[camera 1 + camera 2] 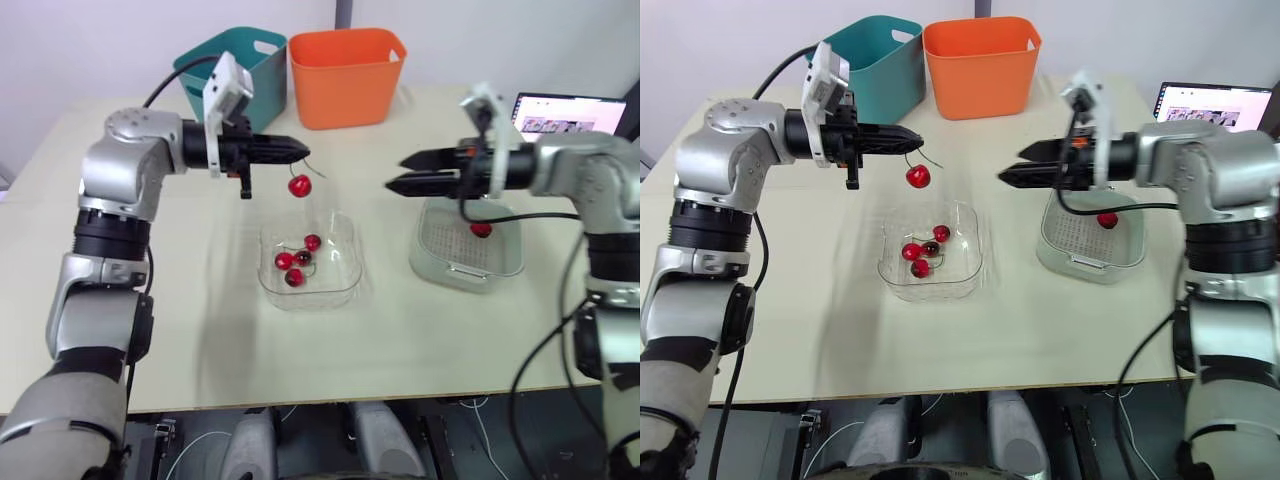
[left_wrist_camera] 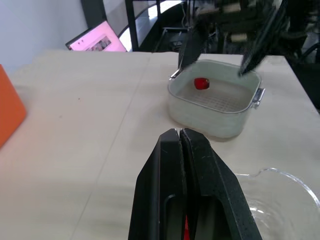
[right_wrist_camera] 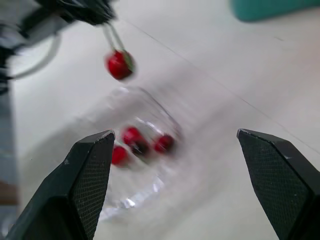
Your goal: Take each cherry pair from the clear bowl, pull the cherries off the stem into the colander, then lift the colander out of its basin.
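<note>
I have my left gripper [image 1: 300,150] pinched on a stem [image 1: 930,158], its cherry [image 1: 299,185] dangling just beneath over the clear bowl [image 1: 350,272], while my right gripper [image 1: 396,173] gapes empty.

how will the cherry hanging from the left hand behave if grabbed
Likely swings: the cherry hangs free on a thin stem from the left hand. Round and glossy, it may slip from the open right hand.

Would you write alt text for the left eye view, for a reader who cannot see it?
The left gripper holds a cherry by its stem above a clear bowl of more cherries, while the open right gripper faces it near a colander holding one cherry. A teal bin and an orange bin stand behind.
</note>
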